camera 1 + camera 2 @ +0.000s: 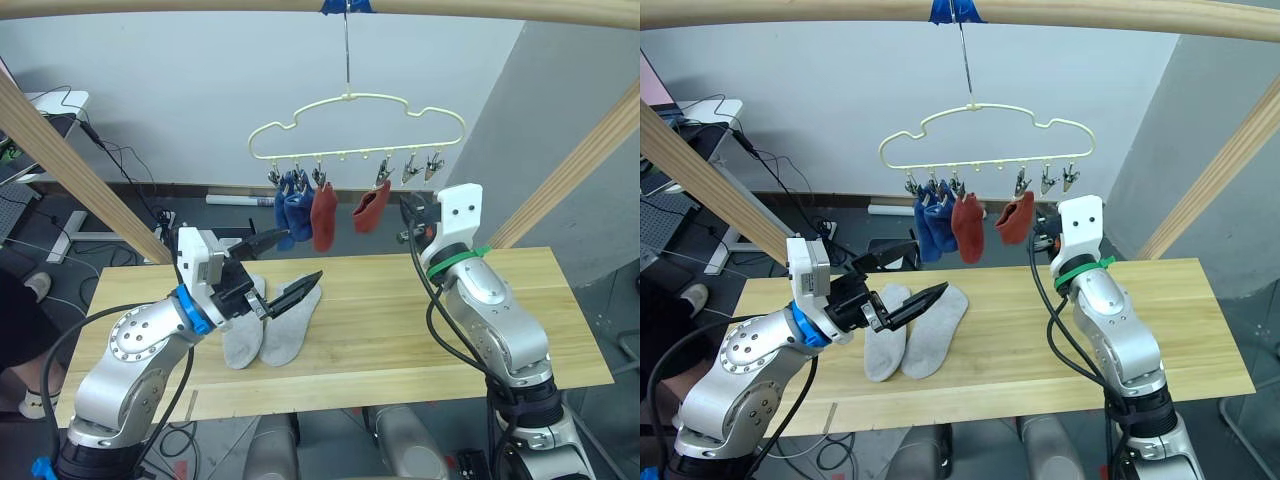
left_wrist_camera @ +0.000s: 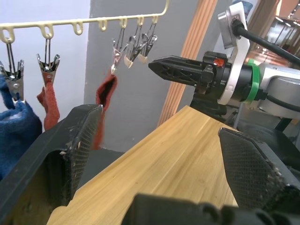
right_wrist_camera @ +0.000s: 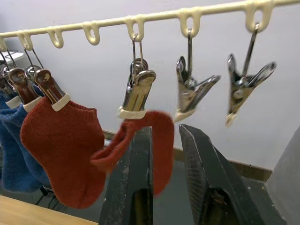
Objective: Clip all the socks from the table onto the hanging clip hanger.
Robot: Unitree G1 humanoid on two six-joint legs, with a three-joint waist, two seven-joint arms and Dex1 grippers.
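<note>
Looking over the worktop [image 1: 420, 320], you are seeing the two light grey socks [image 1: 265, 325] lying side by side near its left half, nearer the back edge, overlapping a little, while two blue socks [image 1: 292, 212] and two rust red socks [image 1: 345, 215] are already hanging from clips on the clip hanger [image 1: 355, 125] above the far edge. Your left pincer [image 1: 285, 270] is hovering high above the worktop with its fingers spread wide and empty. Your right pincer [image 3: 164, 173] is raised near the hanger, its fingers nearly together with only a narrow gap, just beside the right-hand red sock and holding nothing that I can make out. The grey socks are looking soft, light and floppy, so you are likely best pinching one by its cuff edge, lifting it free of its neighbour so both do not come up together. Two clips [image 3: 187, 91] toward the hanger's right end are hanging empty. Sloping wooden poles [image 1: 70, 165] are flanking the worktop, and the hanger is hanging freely on its thin hook [image 1: 347, 50], so it may swing when pushed.
</note>
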